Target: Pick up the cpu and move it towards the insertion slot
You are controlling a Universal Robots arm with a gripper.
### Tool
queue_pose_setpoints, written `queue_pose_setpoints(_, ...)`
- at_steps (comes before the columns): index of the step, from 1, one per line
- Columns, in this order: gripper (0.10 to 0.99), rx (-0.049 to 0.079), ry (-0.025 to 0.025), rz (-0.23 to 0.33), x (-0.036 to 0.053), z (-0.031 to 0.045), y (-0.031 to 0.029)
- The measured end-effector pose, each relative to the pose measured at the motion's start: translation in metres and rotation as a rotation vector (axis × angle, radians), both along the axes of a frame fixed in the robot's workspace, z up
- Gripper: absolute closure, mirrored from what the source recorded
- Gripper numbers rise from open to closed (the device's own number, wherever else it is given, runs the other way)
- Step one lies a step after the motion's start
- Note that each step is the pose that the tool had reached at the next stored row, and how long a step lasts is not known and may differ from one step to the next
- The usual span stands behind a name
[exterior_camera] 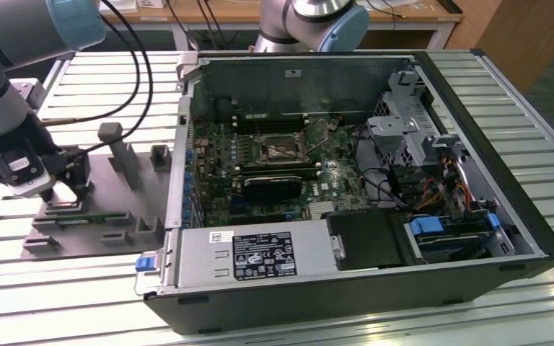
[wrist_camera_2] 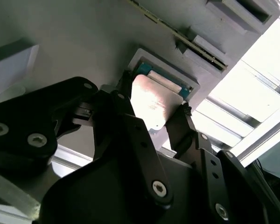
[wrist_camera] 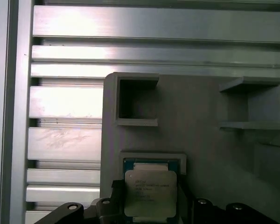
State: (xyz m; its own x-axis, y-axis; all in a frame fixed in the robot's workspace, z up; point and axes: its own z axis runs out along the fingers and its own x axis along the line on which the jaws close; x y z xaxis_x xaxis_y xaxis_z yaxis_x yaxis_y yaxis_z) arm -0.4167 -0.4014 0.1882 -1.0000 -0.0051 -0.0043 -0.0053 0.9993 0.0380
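The cpu (wrist_camera: 150, 186), a flat square chip with a silver top and green rim, lies in a square nest of the grey fixture plate (wrist_camera: 205, 144) in both wrist views. My gripper (wrist_camera: 150, 201) straddles it, its black fingers (wrist_camera_2: 126, 93) against two opposite edges of the cpu (wrist_camera_2: 151, 100). The chip has not left the nest. In the exterior view the gripper (exterior_camera: 60, 189) is low over the fixture plate (exterior_camera: 113, 216) at the exterior view's left. The insertion slot (exterior_camera: 279, 148), a shiny-framed square socket, sits on the motherboard inside the open computer case (exterior_camera: 508, 144).
Grey fixture posts (exterior_camera: 123, 155) and blocks stand on the plate close to the gripper. The case's side wall (exterior_camera: 182, 144) rises between the fixture and the motherboard. A power supply (exterior_camera: 248, 256) lies at the case's near edge. A second arm (exterior_camera: 311, 21) stands behind the case.
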Motion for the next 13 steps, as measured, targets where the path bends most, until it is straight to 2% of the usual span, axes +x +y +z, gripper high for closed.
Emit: queue_pose_setpoints(13, 0.545, 0.000, 0.0000, 0.000, 0.0000, 0.0214, 0.0000)
